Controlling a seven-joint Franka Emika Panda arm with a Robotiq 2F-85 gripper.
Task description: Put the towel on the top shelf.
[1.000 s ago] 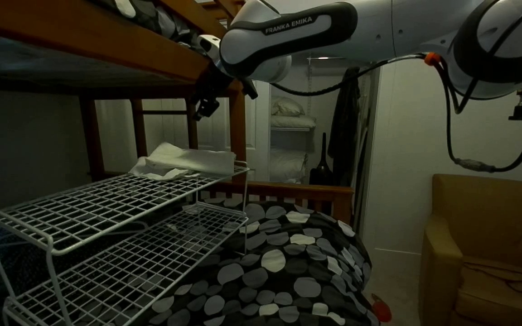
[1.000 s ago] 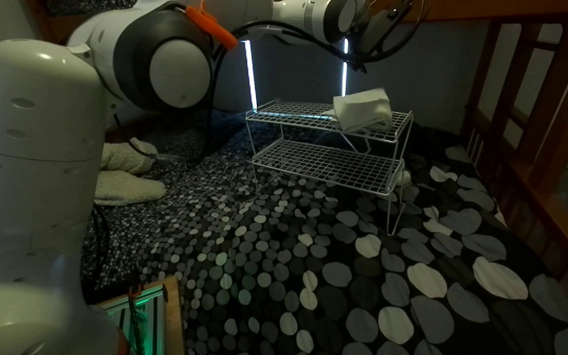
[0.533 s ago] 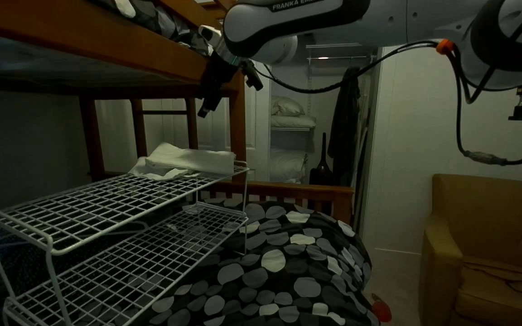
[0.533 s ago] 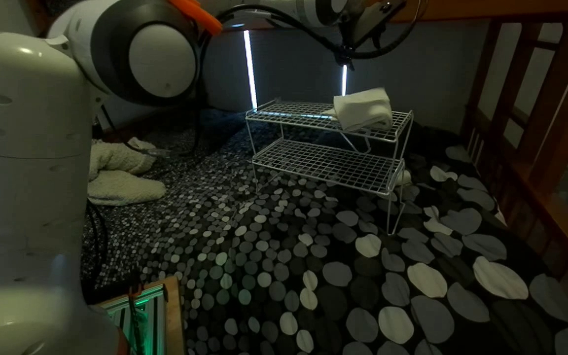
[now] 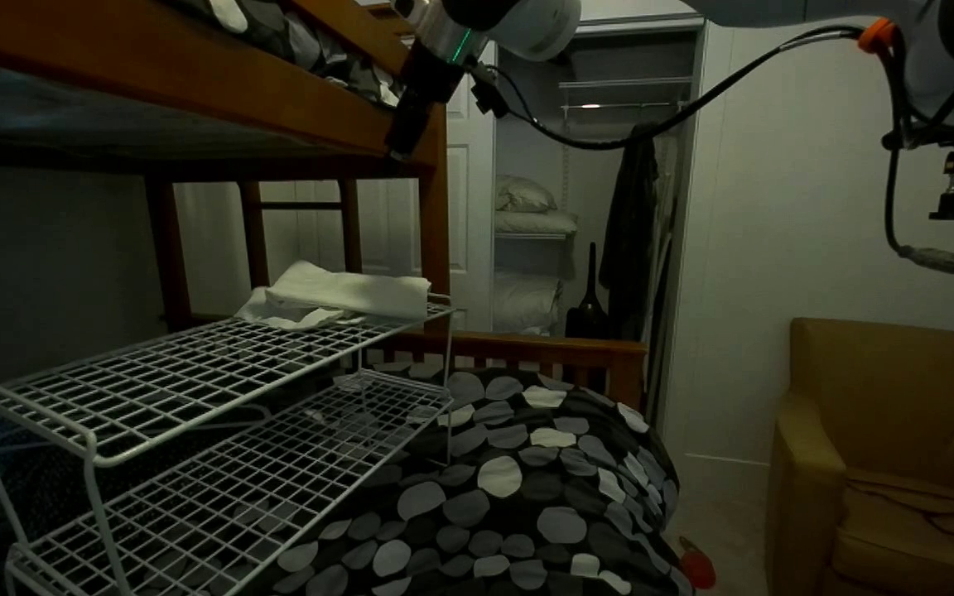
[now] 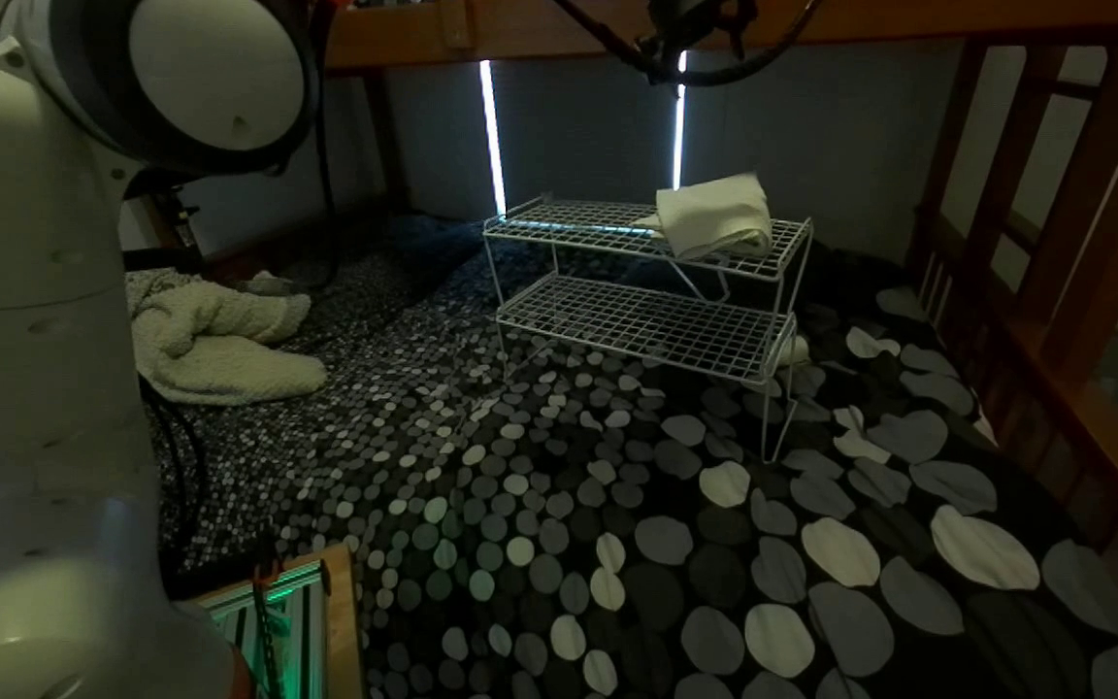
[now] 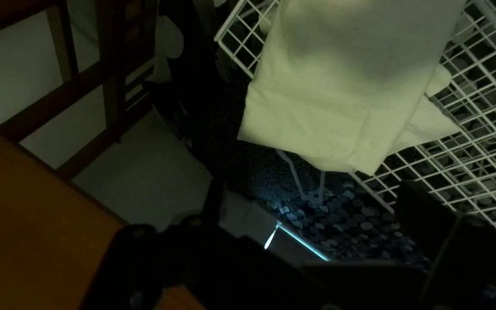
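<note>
The pale cream-white folded towel (image 5: 349,291) lies on the far end of the top shelf (image 5: 195,377), the upper tier of a white wire rack. The towel (image 6: 714,216) and top shelf (image 6: 588,225) also show in the other outside picture, an exterior view. One towel end overhangs the shelf edge in the wrist view (image 7: 342,94). My gripper (image 5: 398,153) is above the towel, apart from it, near the upper bunk rail. In the wrist view my gripper (image 7: 312,185) has its dark fingers spread wide with nothing between them.
The brown upper bunk rail (image 5: 278,108) runs close beside the gripper, and shows large in the wrist view (image 7: 28,224). The lower wire tier (image 6: 646,325) stands on black spotted bedding (image 6: 540,505). A fleecy cream cloth (image 6: 229,340) lies by the arm base. An armchair (image 5: 891,397) stands apart.
My gripper has risen and drawn back from above the rack, away from the towel. The towel and rack have not moved.
</note>
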